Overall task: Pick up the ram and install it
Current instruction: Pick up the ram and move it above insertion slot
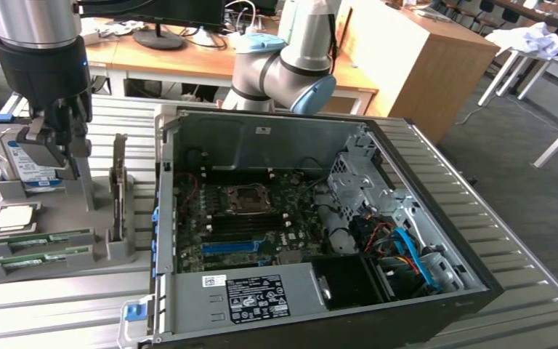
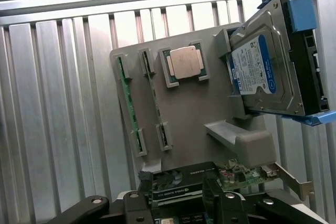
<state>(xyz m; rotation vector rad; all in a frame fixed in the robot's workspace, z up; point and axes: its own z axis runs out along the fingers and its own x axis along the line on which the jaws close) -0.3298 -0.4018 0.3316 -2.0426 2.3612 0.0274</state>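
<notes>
Gripper (image 1: 58, 145) (image 2: 176, 203): released, jaws spread wide, nothing between them. It hangs over the grey holder (image 1: 104, 251) (image 2: 199, 108) at the exterior view's left, clear of the parts below.

Nearest thing under the fingers (image 2: 137, 203) in the wrist view: the graphics card (image 1: 119, 182) (image 2: 199, 179), standing on edge in its slot at the holder's end. In the exterior view the gripper overlaps the hard drive (image 1: 27, 156) (image 2: 262, 69), blue-labelled and propped upright in a blue bracket (whether they touch, I cannot tell).

Ram (image 1: 44, 238) (image 2: 130, 106): not picked up. It is a long green stick lying in its groove along the holder's edge, on the far side of the holder from the hard drive. A second green stick sits in the groove beside it. Both are untouched and well apart from the gripper.

Processor (image 1: 15, 218) (image 2: 185, 62): square, silver, seated in its recess between the ram grooves and the hard drive.

Holder rests on a slatted metal counter (image 1: 56, 305) (image 2: 52, 103).

Case (image 1: 259, 138): open, lying on its side on the counter just beside the holder, toward the exterior view's right. The motherboard (image 1: 250, 218) is exposed, with cables and a drive cage at the far end.

Arm (image 1: 289, 73): grey with blue caps, rising behind the case.
</notes>
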